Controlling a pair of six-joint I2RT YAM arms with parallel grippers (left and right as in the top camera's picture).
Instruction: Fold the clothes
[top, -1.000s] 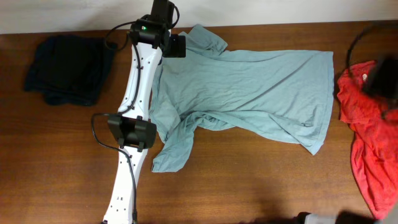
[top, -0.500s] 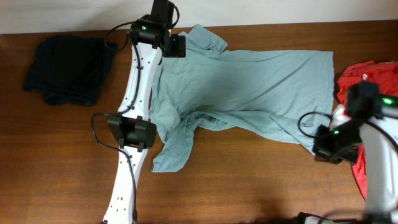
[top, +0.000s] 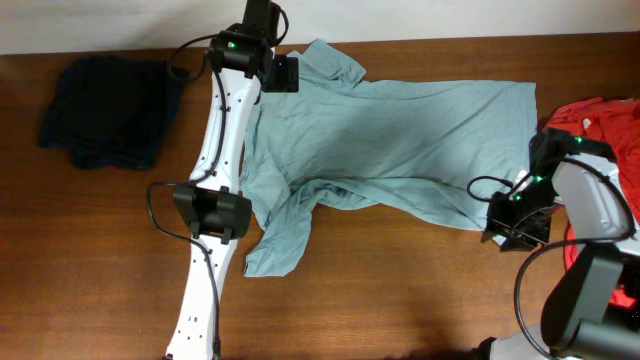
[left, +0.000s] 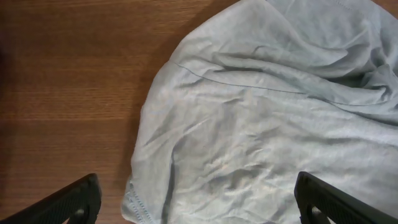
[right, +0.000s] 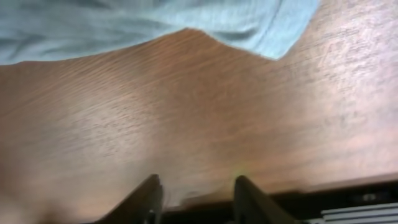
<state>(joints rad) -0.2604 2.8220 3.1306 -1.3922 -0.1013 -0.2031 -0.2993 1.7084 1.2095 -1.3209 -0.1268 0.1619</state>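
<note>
The right gripper (right: 196, 190) stands partly open, its two fingers (right: 149, 194) apart with nothing between them; only bare wood of the table (right: 186, 124) lies below and just ahead of it. Farther ahead of the fingertips, not touching them, runs the hem of the pale grey-teal T-shirt (right: 124, 25), with its corner off to one side. In the overhead view this gripper (top: 515, 220) sits just beside that lower hem corner, and the red shirt (top: 595, 112) lies crumpled close behind it, at the table's edge.

The left gripper (left: 196, 180) is spread wide and holds nothing. Its fingers (left: 68, 202) frame a rumpled shoulder of the T-shirt (left: 249, 124) directly under it, the cloth lying loose on the wood. In the overhead view it (top: 283, 72) hovers at the shirt's collar end, by the sleeve nearest the wall. The T-shirt (top: 400, 140) stretches away from it across the table (top: 400, 300), mostly flat, its other sleeve bunched and folded over. The dark navy garment (top: 105, 110) lies in a heap well apart, on the far side of this arm from the shirt.
</note>
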